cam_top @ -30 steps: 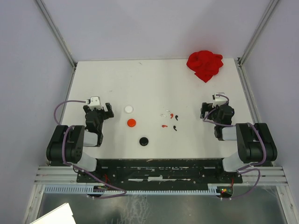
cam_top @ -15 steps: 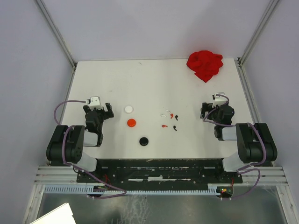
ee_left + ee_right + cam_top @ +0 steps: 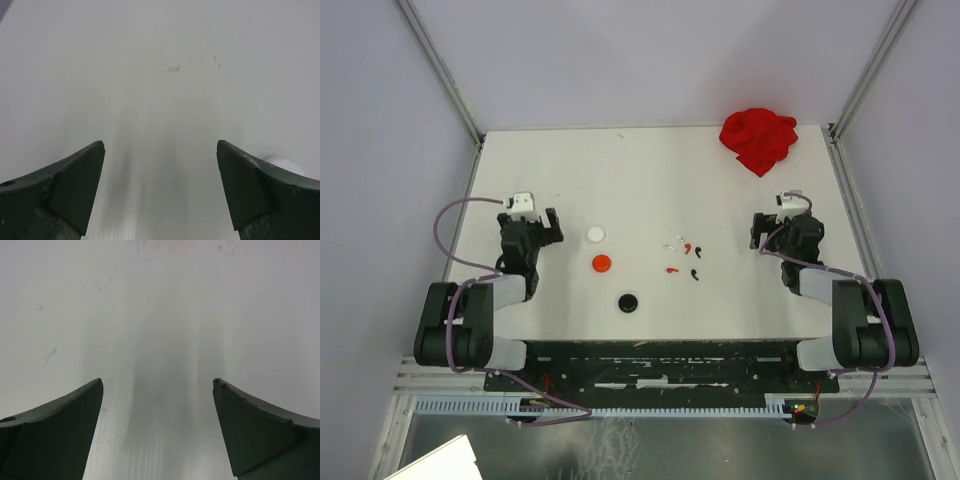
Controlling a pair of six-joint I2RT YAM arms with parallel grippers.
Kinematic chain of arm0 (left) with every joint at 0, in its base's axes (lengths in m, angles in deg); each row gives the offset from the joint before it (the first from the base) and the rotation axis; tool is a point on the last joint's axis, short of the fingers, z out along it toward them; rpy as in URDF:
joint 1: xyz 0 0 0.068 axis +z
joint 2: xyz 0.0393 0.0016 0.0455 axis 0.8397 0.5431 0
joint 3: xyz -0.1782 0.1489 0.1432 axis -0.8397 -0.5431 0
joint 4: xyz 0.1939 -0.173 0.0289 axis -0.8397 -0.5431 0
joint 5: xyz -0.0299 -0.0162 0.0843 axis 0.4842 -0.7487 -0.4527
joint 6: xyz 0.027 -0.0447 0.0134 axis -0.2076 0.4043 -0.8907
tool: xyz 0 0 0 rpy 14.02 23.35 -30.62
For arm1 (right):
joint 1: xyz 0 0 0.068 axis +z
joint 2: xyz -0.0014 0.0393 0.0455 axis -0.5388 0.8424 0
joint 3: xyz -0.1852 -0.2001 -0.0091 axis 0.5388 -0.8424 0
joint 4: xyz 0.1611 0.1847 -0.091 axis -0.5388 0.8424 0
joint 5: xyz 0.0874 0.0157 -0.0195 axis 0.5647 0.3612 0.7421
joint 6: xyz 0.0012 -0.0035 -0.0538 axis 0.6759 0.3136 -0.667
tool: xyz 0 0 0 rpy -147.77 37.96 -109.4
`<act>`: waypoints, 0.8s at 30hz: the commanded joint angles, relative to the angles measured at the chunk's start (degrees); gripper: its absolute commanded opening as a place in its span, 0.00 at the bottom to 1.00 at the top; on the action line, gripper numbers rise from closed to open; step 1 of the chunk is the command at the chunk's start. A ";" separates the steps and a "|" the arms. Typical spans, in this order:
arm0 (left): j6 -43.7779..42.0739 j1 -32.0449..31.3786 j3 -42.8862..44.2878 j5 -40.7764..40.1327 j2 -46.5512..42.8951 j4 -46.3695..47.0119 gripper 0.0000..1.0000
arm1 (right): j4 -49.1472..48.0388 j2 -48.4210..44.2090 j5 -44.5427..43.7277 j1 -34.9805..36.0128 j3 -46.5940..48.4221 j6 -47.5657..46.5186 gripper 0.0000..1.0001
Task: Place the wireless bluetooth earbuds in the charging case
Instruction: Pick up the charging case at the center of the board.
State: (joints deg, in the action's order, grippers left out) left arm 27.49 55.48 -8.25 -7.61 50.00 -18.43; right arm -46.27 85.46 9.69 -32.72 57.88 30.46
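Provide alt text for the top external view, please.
Tiny white, red and black earbuds lie on a table, between the open left end effector and open right end effector. White, red and black discs sit left of them; a red cloth lies far right.

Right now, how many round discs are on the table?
3. The white disc lies farthest back, the red disc just in front, the black disc nearest still, all left of the tiny earbuds. None looks hidden.

No text, label, brand, number or sign showing legibly in any view; faint specks on table (image 3: 172,69) reading as scuffs, not writing
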 commanded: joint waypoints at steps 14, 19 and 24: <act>30.51 0.01 22.69 11.08 -7.69 -29.98 0.99 | -2.90 -0.27 42.55 5.78 34.77 46.39 0.99; 32.27 0.02 22.77 11.75 -7.50 -29.82 1.00 | 28.63 5.10 33.52 17.49 48.25 22.56 0.99; 30.79 0.05 23.02 7.25 -9.10 -34.10 0.96 | 46.23 14.47 20.34 28.12 60.94 9.37 0.99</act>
State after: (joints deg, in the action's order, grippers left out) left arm 56.60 55.44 13.91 1.81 42.97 -51.18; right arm -11.10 97.40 37.18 -10.67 109.31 51.53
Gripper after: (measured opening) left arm 0.968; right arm 0.991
